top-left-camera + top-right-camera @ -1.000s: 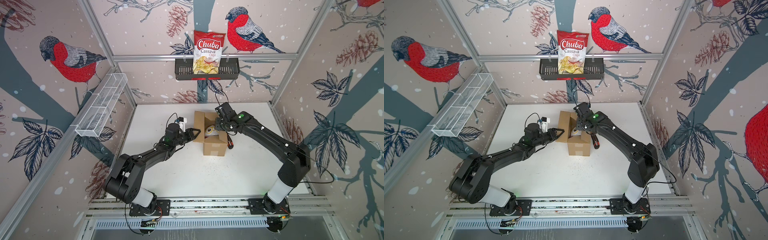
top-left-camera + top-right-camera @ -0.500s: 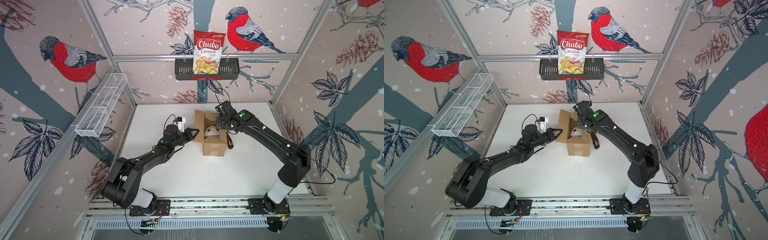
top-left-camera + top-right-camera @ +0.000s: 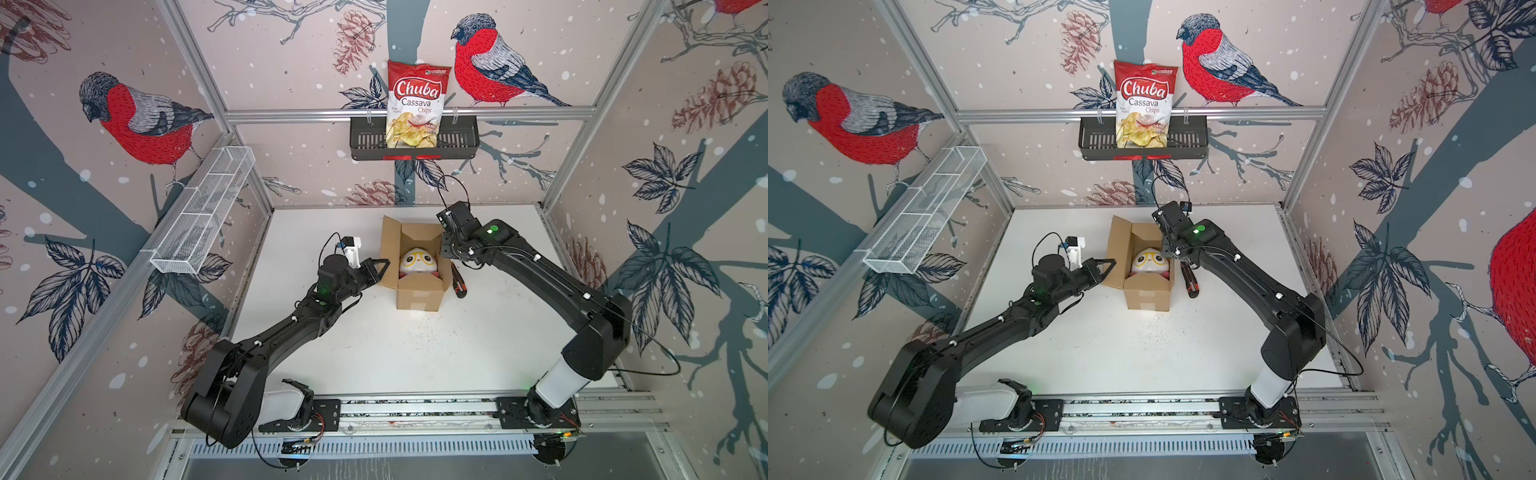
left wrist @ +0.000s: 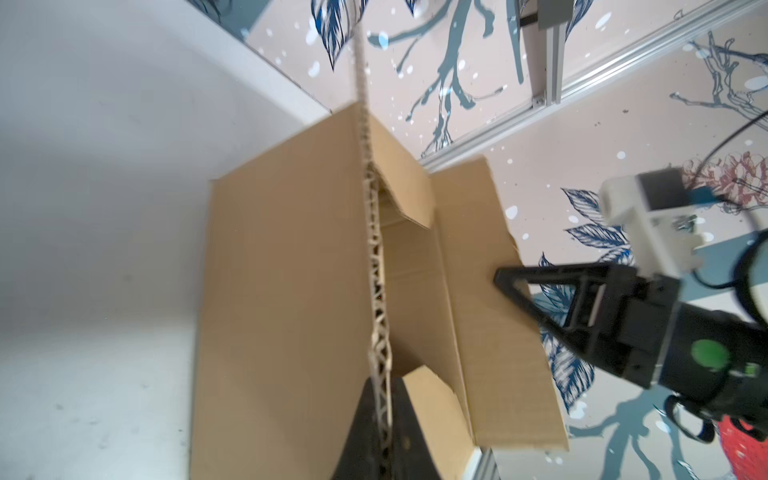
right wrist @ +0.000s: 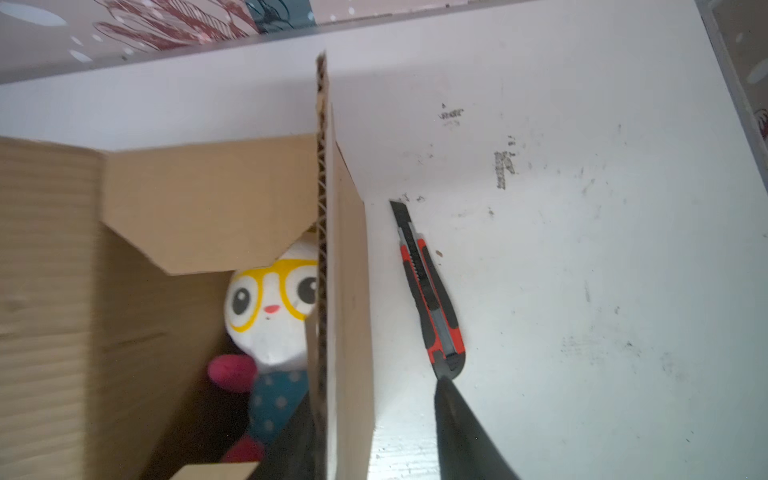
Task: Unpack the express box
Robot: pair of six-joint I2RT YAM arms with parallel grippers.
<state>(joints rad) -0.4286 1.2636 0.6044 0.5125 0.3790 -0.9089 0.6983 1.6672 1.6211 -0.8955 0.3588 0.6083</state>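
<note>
Comparing with a second ago, you now have the left gripper [image 3: 383,263] closed. Its fingers, then apart, are pinched together on the left flap of the express box [image 3: 417,297], and in the left wrist view the flap's corrugated edge runs straight into them. Your right gripper [image 5: 374,399] has widened slightly. Its fingers stand apart astride the right flap, with the outer finger [image 5: 461,432] clear of the cardboard. The box has shifted a little to the left: it sits on the worktop [image 3: 415,357] near the far edge, about midway between the side edges. It is plain brown corrugated card, upright, with all four top flaps open, the left flap splayed outward and the far flap leaning inward. Inside lies a white plush toy [image 3: 417,262] with yellow spectacles, face up. A red and black utility knife [image 3: 458,285] lies on the worktop just beside the box's right wall.
</note>
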